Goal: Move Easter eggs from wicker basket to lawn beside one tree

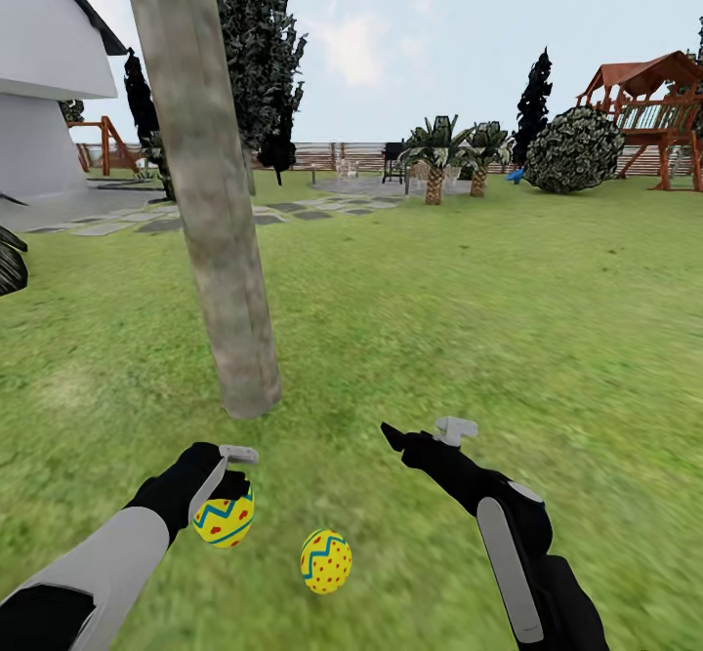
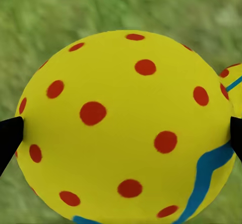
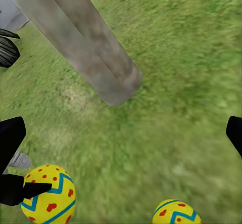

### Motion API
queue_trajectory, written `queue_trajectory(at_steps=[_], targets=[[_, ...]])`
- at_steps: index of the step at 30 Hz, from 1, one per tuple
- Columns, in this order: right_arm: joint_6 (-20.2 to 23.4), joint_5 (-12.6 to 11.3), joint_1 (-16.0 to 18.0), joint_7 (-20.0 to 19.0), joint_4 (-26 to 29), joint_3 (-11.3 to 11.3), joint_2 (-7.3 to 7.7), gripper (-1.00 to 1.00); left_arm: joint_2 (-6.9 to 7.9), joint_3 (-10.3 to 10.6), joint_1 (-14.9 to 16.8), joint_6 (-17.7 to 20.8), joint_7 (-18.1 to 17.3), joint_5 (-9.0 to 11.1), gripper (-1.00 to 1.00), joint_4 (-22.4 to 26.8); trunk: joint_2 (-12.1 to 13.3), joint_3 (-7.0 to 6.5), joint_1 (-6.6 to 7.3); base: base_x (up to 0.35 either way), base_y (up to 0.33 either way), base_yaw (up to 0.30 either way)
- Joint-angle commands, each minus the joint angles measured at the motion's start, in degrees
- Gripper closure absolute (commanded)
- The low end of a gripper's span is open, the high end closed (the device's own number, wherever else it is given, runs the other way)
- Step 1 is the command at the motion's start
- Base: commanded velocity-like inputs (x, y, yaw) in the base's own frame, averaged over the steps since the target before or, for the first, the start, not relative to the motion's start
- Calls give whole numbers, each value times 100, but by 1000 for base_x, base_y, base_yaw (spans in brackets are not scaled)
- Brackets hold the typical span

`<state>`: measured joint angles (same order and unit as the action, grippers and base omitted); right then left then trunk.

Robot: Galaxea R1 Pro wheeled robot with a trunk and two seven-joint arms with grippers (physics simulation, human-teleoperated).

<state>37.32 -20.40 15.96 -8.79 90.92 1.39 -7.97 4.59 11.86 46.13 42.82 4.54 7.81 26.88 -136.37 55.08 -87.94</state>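
The tree (image 1: 217, 231) rises as a bare grey-brown trunk from the lawn (image 1: 469, 319), just ahead and to the left. My left gripper (image 1: 230, 497) is shut on a yellow Easter egg (image 1: 224, 519) with red dots and a blue zigzag, held low near the trunk's foot. In the left wrist view that egg (image 2: 121, 128) sits between the black fingertips (image 2: 10, 133). A second egg (image 1: 326, 561) lies on the grass just to its right. My right gripper (image 1: 422, 431) hovers open over the grass, nothing in it. The third egg and the wicker basket are out of view.
A white house (image 1: 49, 95) and stone paving slabs (image 1: 195, 217) lie at the back left. Short palms (image 1: 454, 158), a round shrub (image 1: 574, 148), a wooden playset (image 1: 649, 104) and the slatted fence line the far side. Open grass stretches to the right.
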Motion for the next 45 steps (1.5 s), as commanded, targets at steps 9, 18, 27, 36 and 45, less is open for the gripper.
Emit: queue_trajectory(at_steps=[9, 18, 27, 36, 45], targets=[[21, 1, 0, -17, 4, 2, -3, -100, 7, 52, 2, 24, 47, 62, 100, 10, -365, 168, -197, 0, 0, 0], [26, 1, -1, -17, -1, 17, -3, -100, -1, 57, 2, 24, 54, 62, 100, 10, -688, 333, -376, 0, 0, 0], [29, 1, 0, -17, -4, 20, -3, -100, -6, 61, 3, 24, 53, 62, 100, 10, -700, 533, -399, 0, 0, 0], [29, 1, -2, -17, -4, 27, -4, -100, -11, 62, 4, 24, 55, 63, 100, 10, -712, 732, -422, 0, 0, 0], [29, 1, -1, -17, -4, 28, -6, -100, -27, 63, 2, 24, 47, 67, 100, 18, -718, 821, -433, 0, 0, 0]])
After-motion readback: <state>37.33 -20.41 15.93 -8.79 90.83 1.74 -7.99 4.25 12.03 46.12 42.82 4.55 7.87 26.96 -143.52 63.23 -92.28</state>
